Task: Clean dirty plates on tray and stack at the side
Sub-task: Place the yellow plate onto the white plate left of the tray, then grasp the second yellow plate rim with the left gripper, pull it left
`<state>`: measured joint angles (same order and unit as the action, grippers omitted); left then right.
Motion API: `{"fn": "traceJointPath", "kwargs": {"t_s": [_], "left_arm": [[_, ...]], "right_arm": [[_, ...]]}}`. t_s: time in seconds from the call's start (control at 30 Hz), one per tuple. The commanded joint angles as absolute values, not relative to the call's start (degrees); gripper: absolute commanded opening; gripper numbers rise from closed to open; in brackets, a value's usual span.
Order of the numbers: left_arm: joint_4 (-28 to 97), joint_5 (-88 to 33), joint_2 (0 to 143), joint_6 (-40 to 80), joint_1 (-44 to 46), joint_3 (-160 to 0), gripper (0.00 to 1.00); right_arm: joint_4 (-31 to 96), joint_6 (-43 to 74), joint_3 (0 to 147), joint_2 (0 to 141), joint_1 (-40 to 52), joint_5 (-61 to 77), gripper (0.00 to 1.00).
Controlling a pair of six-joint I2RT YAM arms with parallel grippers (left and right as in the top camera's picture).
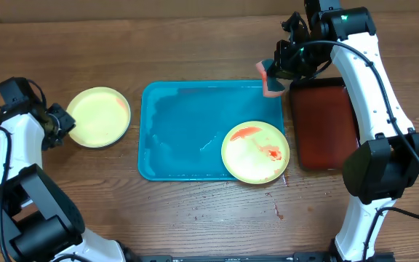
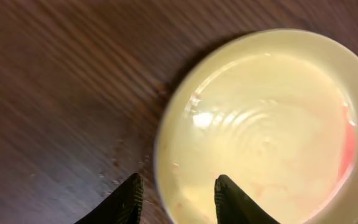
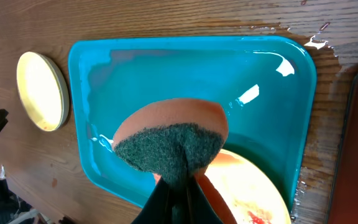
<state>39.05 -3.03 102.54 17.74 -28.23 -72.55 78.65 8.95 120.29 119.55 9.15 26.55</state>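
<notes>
A pale yellow-green plate (image 1: 99,116) lies on the bare wood left of the teal tray (image 1: 180,124), with a faint red smear at its right rim (image 2: 350,143). My left gripper (image 1: 62,122) is at this plate's left edge. Its jaws stand open above the rim (image 2: 178,199) without pinching it. A second plate (image 1: 255,151), smeared with red sauce, sits in the tray's near right corner (image 3: 247,186). My right gripper (image 1: 276,69) hangs above the tray's far right corner, shut on an orange sponge with a green scrub face (image 3: 169,134).
A dark red, black-rimmed tray (image 1: 324,124) lies right of the teal tray. Water films the teal tray's floor (image 3: 185,68) and wets the wood at its far right corner. Red specks dot the table in front of the sauced plate.
</notes>
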Motion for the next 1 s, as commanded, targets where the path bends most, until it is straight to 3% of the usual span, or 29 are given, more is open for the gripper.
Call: {"fn": "traceJointPath", "kwargs": {"t_s": [0.0,0.23,0.47,0.63,0.97], "left_arm": [[38.7,-9.5,101.9,14.4,-26.0,-73.2,0.42],[44.4,-14.5,101.9,9.3,-17.2,-77.2,0.43],[46.7,-26.8,101.9,9.0,-2.4,-78.4,0.44],[47.4,-26.2,101.9,9.0,9.4,-78.0,0.52],[49.9,-21.3,107.1,9.4,21.2,-77.8,0.51]], "right_arm": [[78.6,8.5,120.6,117.6,9.3,26.5,0.04],[78.7,8.5,120.6,117.6,9.3,26.5,0.04],[78.6,8.5,120.6,117.7,9.3,26.5,0.04],[78.7,8.5,120.6,117.6,9.3,26.5,0.04],[78.8,8.5,120.6,117.6,9.3,26.5,0.04]]}}
